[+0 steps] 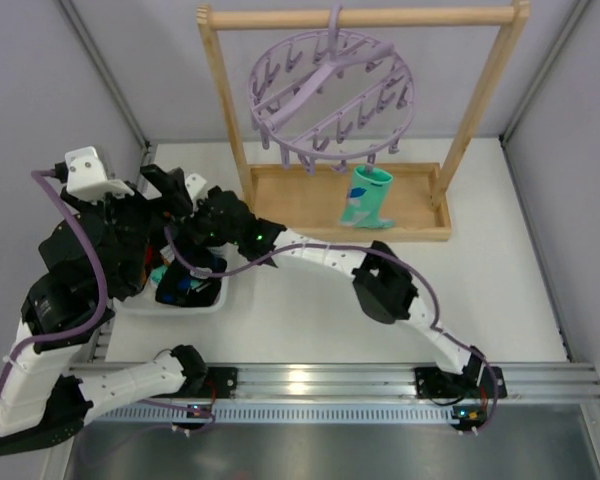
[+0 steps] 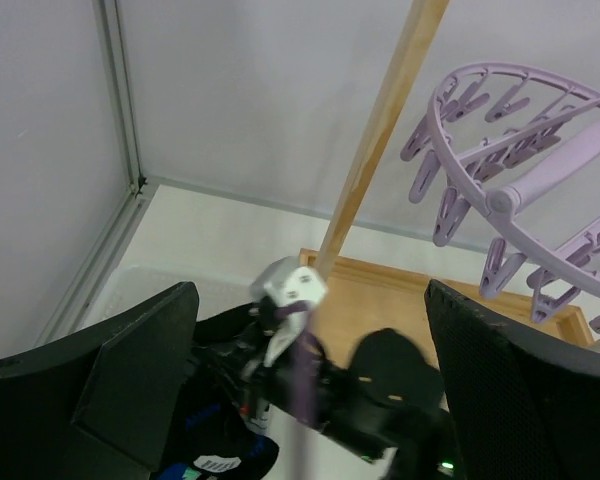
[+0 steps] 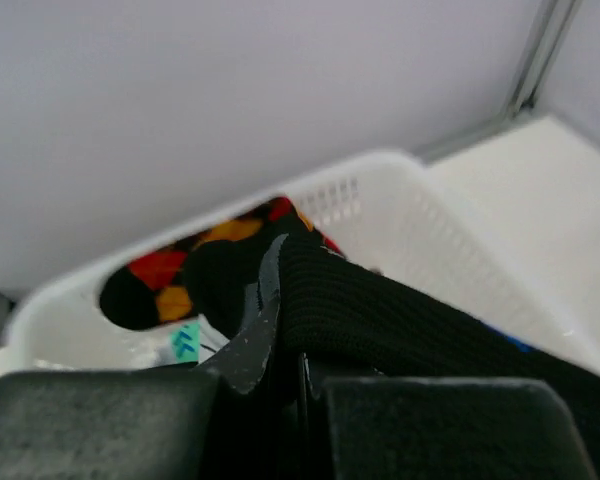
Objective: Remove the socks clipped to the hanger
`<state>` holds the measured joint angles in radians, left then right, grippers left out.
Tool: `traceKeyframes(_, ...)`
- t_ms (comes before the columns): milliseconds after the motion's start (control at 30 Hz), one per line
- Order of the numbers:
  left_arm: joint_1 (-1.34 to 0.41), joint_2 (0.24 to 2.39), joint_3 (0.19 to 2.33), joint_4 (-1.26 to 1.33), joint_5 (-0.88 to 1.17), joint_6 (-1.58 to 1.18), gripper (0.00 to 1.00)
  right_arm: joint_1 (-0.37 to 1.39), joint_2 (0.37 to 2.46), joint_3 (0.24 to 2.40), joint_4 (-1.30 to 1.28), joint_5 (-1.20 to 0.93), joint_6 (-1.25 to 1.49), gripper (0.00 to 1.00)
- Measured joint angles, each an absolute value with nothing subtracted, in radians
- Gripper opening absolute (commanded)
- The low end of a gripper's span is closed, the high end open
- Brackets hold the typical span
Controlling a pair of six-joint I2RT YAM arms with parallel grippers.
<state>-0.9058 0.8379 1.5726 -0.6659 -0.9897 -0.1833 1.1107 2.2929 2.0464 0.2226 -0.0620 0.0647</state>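
Observation:
The lavender hanger (image 1: 330, 90) hangs from the wooden rack; it also shows in the left wrist view (image 2: 540, 190). One teal-and-white sock (image 1: 367, 198) hangs from a clip at its front. My right gripper (image 3: 302, 370) is shut on a black sock (image 3: 400, 310) just above the white basket (image 3: 400, 210). An argyle sock (image 3: 170, 270) lies inside the basket. In the top view the right gripper (image 1: 192, 252) is over the basket (image 1: 180, 308). My left gripper (image 2: 308, 300) is wide open and empty, held up higher than the basket (image 1: 180, 190), facing the rack.
The light wooden rack (image 1: 480, 110) stands at the back on its tray base; its left post (image 2: 380, 130) is close ahead of my left gripper. My right arm stretches across the table's middle. Grey walls close both sides.

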Motion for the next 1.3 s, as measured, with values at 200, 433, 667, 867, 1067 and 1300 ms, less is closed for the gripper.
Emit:
traceKeyframes(200,-0.906,0.826,1.529,-0.666,-1.016,-0.185,0.98,1.111,2.548,2.122,0.101,0.013,0.114,0.0)
traceKeyframes(433,-0.906,0.774,1.511,-0.664,-1.038,-0.189,0.98,1.121,2.547,2.094,0.087,0.069,0.142,0.0)
traceKeyframes(667,-0.905,0.772,1.492,-0.658,-1.042,-0.193,0.98,1.124,2.532,2.094,0.077,0.084,0.148,0.35)
traceKeyframes(867,-0.905,0.772,1.472,-0.654,-1.056,-0.191,0.98,1.125,2.468,2.094,0.026,0.076,0.139,0.66)
traceKeyframes(1067,-0.905,0.766,1.458,-0.644,-1.065,-0.188,0.98,1.125,2.288,2.035,-0.007,0.075,0.108,0.91)
traceKeyframes(1300,-0.905,0.744,1.446,-0.608,-1.058,-0.179,0.98,1.11,1.873,1.608,0.055,0.049,0.072,0.99)
